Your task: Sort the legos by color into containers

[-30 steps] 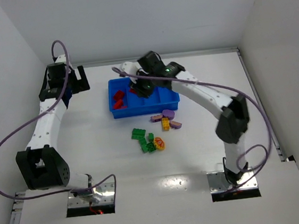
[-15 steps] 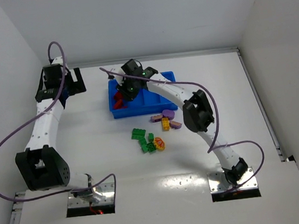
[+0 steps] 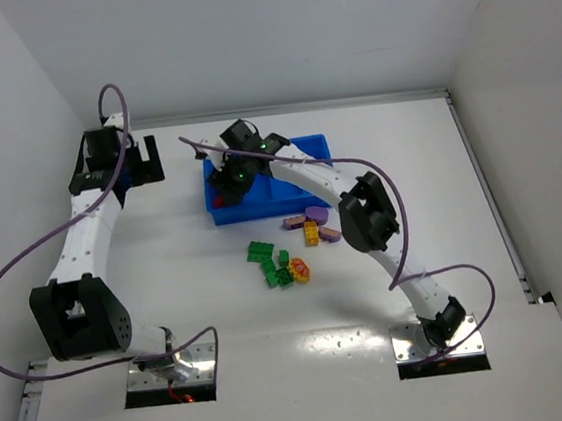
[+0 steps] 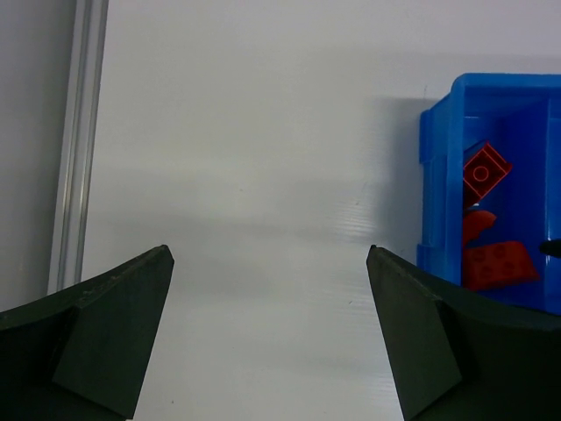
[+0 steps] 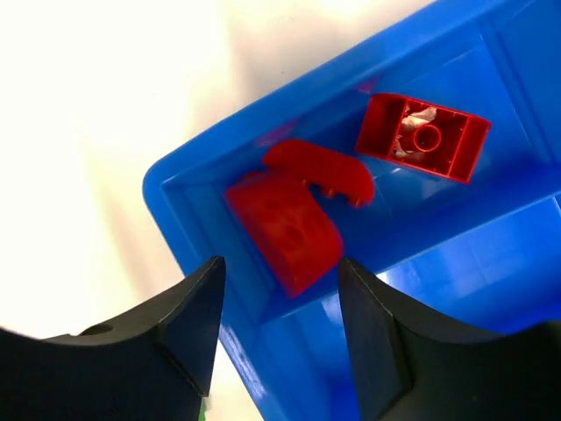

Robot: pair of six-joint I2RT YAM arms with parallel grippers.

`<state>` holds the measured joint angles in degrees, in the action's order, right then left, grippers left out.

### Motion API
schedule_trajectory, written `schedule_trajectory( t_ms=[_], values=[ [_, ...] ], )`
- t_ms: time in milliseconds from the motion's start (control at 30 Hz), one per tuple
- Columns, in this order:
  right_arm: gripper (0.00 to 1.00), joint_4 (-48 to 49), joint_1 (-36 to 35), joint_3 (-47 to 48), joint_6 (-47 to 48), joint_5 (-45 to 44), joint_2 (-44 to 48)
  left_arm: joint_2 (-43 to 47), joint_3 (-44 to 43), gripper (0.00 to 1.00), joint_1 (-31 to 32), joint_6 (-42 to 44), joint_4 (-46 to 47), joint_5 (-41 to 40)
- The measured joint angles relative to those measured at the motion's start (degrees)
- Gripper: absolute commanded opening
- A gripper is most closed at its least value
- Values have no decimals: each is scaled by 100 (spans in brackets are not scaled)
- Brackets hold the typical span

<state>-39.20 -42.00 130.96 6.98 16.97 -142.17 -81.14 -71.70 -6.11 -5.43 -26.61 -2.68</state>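
R arm is now hovering over blue tray's [image 3: 310,179] left-end compartment, having swung over; R fingers [image 5: 188,324] are parting, nothing btwn them. Red legos [image 5: 294,232] are lying inside. L fingers [image 4: 105,338] are gaping wide, empty. Other legos [image 3: 261,252] are waiting on white tabletop [image 3: 167,273]; white walls are enclosing it.

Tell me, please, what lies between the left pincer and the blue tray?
Nothing; the left wrist view shows bare table between left pincer and blue tray.
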Motion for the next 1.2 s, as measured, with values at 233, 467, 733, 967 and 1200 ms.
schedule_trajectory(
  t_ms=[233, 467, 733, 967, 1200],
  values=[
    [57, 81, -52, -229, 0, -133, 33, 341, 229, 100, -44, 232, 15, 444],
    [63, 216, 240, -1755, -35, -717, 1526, 898, 428, 100, 35, 809, 83, 1786],
    [67, 634, 1167, -4116, -46, -1394, 4588, 927, 455, 94, 1762, 2223, -603, 2804],
    [77, 498, 2072, -6290, 46, -1530, 5466, 280, 463, 94, 3397, 3864, -1755, 3106],
    [85, 267, 3331, -7108, -146, -1314, 5589, -809, 673, 94, 4404, 4673, -1773, 2983]
  ],
)
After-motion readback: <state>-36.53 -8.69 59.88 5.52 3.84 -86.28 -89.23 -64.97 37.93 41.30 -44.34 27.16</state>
